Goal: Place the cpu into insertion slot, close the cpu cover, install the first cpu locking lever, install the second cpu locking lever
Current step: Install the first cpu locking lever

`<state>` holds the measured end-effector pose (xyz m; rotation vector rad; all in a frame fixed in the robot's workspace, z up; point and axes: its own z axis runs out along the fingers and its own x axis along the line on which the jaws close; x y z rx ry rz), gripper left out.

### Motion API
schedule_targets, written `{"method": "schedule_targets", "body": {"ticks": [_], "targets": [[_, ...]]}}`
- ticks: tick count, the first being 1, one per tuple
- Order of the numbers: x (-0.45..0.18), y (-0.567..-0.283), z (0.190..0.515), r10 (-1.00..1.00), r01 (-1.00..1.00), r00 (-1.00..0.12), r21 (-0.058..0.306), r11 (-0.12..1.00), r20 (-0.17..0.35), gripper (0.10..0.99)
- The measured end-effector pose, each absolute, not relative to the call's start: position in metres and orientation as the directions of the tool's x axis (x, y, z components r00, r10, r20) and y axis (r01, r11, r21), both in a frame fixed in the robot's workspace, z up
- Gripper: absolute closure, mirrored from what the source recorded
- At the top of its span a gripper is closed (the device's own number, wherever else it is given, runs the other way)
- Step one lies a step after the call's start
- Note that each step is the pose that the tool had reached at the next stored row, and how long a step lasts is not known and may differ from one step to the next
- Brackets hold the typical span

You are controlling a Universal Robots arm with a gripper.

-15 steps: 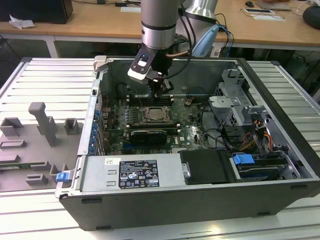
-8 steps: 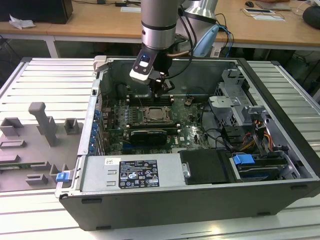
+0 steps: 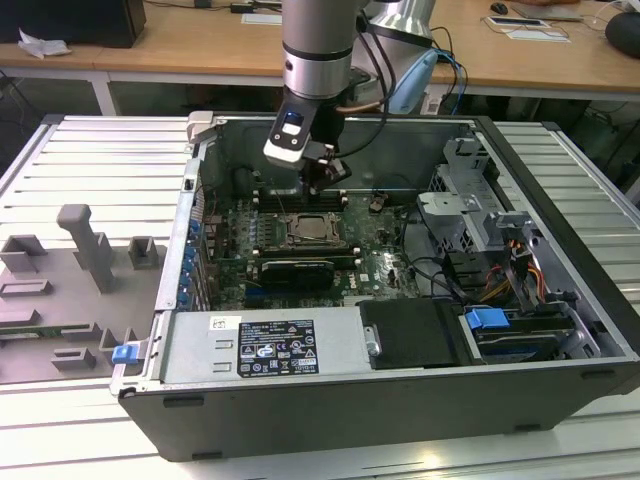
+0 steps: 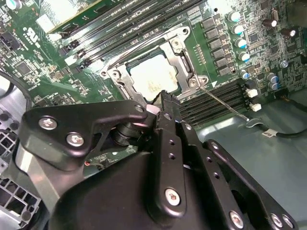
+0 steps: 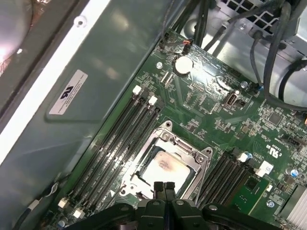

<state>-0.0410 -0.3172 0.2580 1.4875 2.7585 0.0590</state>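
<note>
Wide shot first: the open computer case point(image 3: 330, 400) lies on the slatted desk point(image 3: 90, 160), and the arm point(image 3: 315, 50) reaches down into it over the green motherboard point(image 5: 211, 105). The gripper point(image 5: 163, 185) has its fingers pressed together with nothing between them, tips poised right at the edge of the insertion slot point(image 5: 135, 178). The cpu cover point(image 4: 184, 62) lies flat around the cpu point(image 4: 153, 79), which is seated in the slot, silver top showing through the window. One thin locking lever point(image 4: 225, 103) juts from the socket's corner across the memory slots point(image 4: 218, 108).
</note>
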Motion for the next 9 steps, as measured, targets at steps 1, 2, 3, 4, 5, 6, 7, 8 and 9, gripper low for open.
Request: {"method": "schedule_targets", "body": {"ticks": [1, 2, 3, 4, 5, 6, 7, 8, 9], "targets": [[-0.0411, -0.3172, 0.2580, 0.830, 0.830, -0.558, 0.036, 0.557, 0.012, 0.976], [-0.0411, -0.3172, 0.2580, 0.825, 0.824, -0.566, 0.036, 0.565, 0.012, 0.976], [-0.0410, -0.3172, 0.2580, 0.820, 0.820, -0.572, 0.036, 0.571, 0.012, 0.976], [-0.0411, -0.3172, 0.2580, 0.817, 0.817, -0.577, 0.036, 0.576, 0.012, 0.976], [-0.0411, -0.3172, 0.2580, 0.814, 0.814, -0.581, 0.036, 0.580, 0.012, 0.976], [-0.0410, -0.3172, 0.2580, 0.811, 0.811, -0.585, 0.036, 0.584, 0.012, 0.976], [-0.0410, -0.3172, 0.2580, 0.808, 0.808, -0.589, 0.036, 0.588, 0.012, 0.976], [-0.0411, -0.3172, 0.2580, 0.804, 0.804, -0.594, 0.036, 0.594, 0.012, 0.976], [-0.0411, -0.3172, 0.2580, 0.801, 0.801, -0.598, 0.036, 0.597, 0.012, 0.976]]}}
